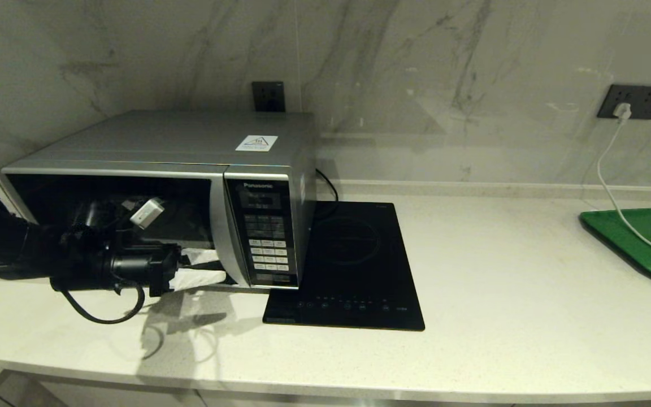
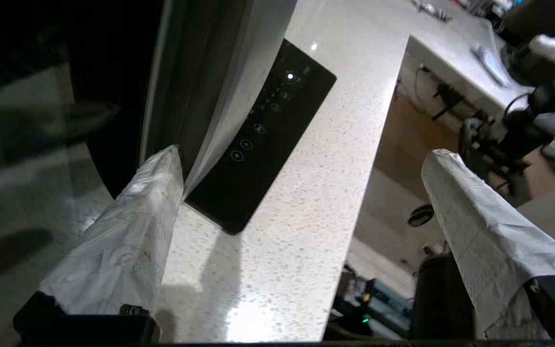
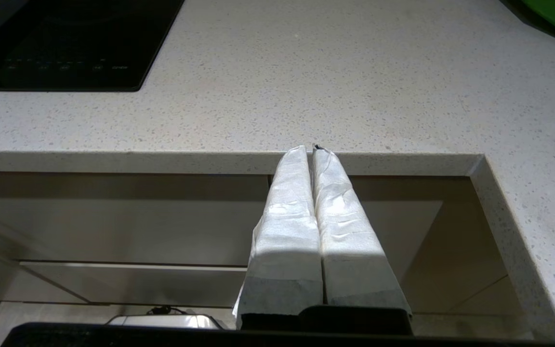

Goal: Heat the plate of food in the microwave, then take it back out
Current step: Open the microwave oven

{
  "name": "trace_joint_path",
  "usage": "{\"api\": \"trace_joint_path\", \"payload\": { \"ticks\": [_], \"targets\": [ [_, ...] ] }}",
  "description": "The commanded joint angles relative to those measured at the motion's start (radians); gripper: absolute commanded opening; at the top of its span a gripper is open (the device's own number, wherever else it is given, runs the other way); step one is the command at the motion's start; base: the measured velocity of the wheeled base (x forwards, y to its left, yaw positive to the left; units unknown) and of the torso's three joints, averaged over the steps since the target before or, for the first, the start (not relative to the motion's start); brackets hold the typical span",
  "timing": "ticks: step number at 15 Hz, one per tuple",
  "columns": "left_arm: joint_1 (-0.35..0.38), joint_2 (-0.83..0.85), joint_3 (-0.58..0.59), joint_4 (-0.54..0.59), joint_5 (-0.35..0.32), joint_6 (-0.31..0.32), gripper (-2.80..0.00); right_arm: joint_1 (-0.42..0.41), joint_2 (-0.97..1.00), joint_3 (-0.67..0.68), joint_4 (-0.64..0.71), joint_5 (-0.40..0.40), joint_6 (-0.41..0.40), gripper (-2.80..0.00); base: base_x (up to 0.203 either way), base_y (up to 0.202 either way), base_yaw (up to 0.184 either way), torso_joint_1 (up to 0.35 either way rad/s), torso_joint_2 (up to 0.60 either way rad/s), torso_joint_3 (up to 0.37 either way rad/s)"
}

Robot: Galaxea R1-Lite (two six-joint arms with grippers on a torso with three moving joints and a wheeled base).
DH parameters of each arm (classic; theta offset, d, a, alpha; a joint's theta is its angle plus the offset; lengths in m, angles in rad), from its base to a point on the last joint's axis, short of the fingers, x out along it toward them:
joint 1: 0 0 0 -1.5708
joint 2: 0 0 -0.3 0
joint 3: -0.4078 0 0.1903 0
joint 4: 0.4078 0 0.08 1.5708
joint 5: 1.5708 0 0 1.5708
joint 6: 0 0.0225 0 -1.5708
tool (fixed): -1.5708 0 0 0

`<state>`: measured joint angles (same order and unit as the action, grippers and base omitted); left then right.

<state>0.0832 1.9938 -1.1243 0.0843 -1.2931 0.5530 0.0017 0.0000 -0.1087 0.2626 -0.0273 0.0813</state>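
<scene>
Your left gripper [image 1: 204, 268] is at the lower right corner of the dark door of the microwave [image 1: 190, 186], close to the curved silver handle strip [image 1: 221, 232]. Its fingers [image 2: 133, 226] are spread wide and grasp nothing. In the left wrist view one wrapped finger touches, or nearly touches, the door edge where the strip begins, and the other stands free over the bench [image 1: 500, 294].

The strip runs from top to bottom of the door, so its long axis crosses the line of your fingers. The left arm is clearly the nearer one. I judge that the coming move depends on bringing one finger behind this strip, or on pushing the door there.

The door looks closed. The plate of food shows in no view; probably it is inside.

The right gripper [image 3: 312, 159] waits below the bench edge, its fingers pressed together on nothing.

Readable writing: "Panasonic" above the keypad [image 1: 268, 237]. The sticker [image 1: 256, 143] on top carries a triangle sign, its text too small.
</scene>
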Motion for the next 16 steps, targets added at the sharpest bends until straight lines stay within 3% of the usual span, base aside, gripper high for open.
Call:
{"api": "trace_joint_path", "payload": {
  "ticks": [1,11,16],
  "targets": [
    [0.001,0.002,0.002,0.092,-0.031,0.002,0.0,0.0,0.0,0.0,0.001,0.0,0.0,-2.8,0.0,0.0,0.0,0.0,0.0,0.0],
    [0.012,-0.003,0.011,0.108,-0.038,0.004,0.0,0.001,0.0,0.0,0.001,0.0,0.0,-2.8,0.0,0.0,0.0,0.0,0.0,0.0],
    [0.07,-0.141,0.181,0.161,-0.052,0.01,0.0,0.001,0.0,0.0,0.001,0.0,0.0,-2.8,0.0,0.0,0.0,0.0,0.0,0.0]
  ]
}}
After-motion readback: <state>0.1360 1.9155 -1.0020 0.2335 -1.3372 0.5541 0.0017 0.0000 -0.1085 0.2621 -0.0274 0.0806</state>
